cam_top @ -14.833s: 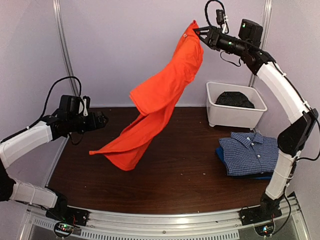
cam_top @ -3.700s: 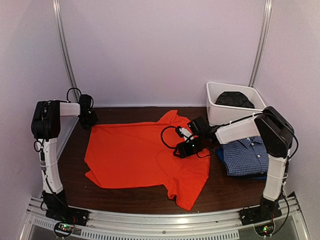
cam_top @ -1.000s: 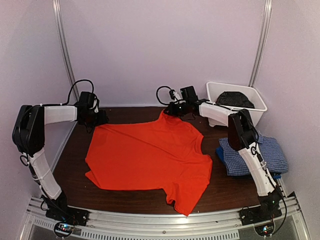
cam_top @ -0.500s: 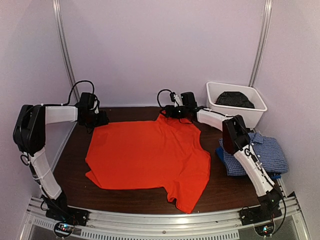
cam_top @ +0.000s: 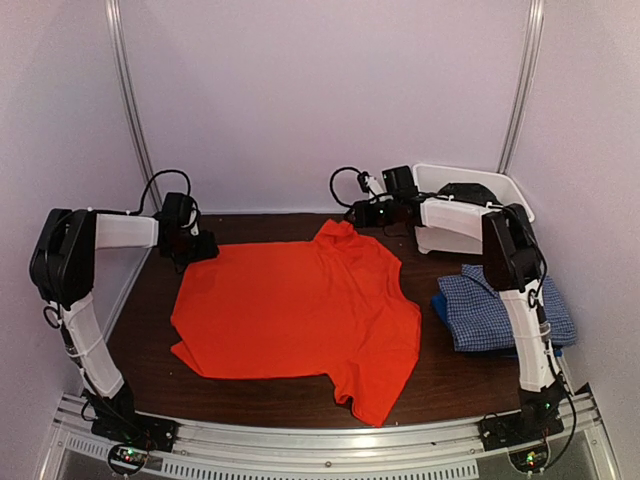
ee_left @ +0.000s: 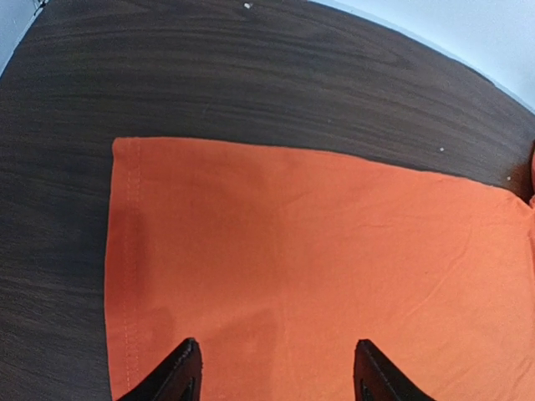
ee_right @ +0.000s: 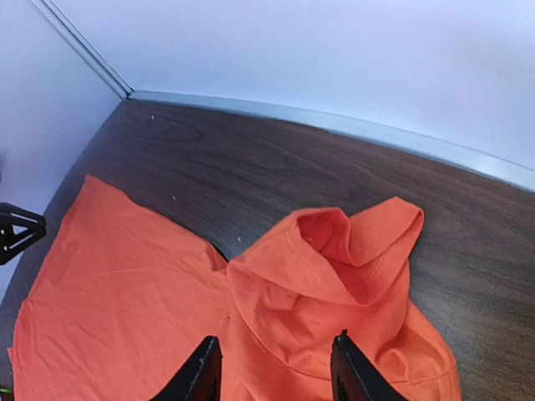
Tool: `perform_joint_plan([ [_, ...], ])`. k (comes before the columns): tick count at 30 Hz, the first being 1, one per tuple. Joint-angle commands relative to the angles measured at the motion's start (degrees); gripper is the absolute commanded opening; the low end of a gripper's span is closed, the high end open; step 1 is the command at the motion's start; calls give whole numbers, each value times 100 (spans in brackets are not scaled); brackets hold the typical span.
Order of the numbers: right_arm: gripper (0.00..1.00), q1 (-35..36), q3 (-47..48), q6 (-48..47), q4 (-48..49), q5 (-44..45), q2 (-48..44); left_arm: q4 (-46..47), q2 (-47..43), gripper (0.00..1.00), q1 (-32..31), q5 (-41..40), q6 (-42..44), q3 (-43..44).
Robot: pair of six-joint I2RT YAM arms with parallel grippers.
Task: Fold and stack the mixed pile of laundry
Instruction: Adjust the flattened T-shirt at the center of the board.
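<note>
We saw one container, a white tub (cam_top: 522, 208) at the far right corner of the table (cam_top: 460, 375), and in it lay a crumpled dark garment (cam_top: 468, 190) (we could not tell what kind of piece it was). In front of the tub, on the right side of the table, a blue-and-white checked shirt (cam_top: 482, 315) lay folded on top of a blue piece (cam_top: 439, 305), whose edge showed at the left of that stack. The orange T-shirt (cam_top: 300, 310) lay spread flat over the middle of the table, its far sleeve bunched up at the far edge. The left gripper (ee_left: 276, 351) stood over the far left corner of the T-shirt, its fingers (ee_left: 185, 361) spread apart with only flat orange cloth showing between them; we could not tell whether they touched it. The right gripper (ee_right: 274, 342) hung near the far sleeve, on the tub's side of it, jaws likewise spread and pinching nothing, the raised fold of the sleeve lying just beyond its fingertips
</note>
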Motion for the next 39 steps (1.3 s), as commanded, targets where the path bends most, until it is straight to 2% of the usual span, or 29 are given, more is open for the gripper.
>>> perform_joint_plan([
  [1, 43, -3, -833, -71, -215, 125, -69, 6, 306, 62, 88, -205, -13, -16],
  [7, 39, -67, -1177, -20, -281, 336, 80, 16, 664, 57, 258, -188, -140, -33],
  [12, 35, -328, -963, 108, -518, 652, 428, -64, 1327, 53, 466, -16, -187, 471],
  [15, 35, -487, -459, 105, -760, 964, 770, -357, 1801, 51, 558, 188, -163, 1199],
  [19, 36, -661, 789, 160, -1263, 1013, 1358, -1108, 2558, 53, 725, 377, -277, 2616],
  [21, 39, -709, 1404, 139, -1508, 958, 1492, -1103, 2689, 59, 768, 686, -282, 3041],
  [23, 42, -718, 1654, 62, -1569, 828, 1341, -936, 2367, 65, 753, 725, -223, 3036],
  [26, 48, -672, 1055, -23, -1336, 351, 545, -527, 1257, 69, 692, 592, -203, 2157],
  [29, 51, -502, -440, 107, -751, -64, -667, -364, -13, 69, 688, 514, -468, 652],
  [33, 51, -110, -2535, 435, -94, -191, -2191, -59, -1748, 67, 668, 479, -885, -1345],
  [39, 49, 809, -4919, 869, 140, -23, -3705, -268, -3676, 61, 509, 545, -1392, -3247],
])
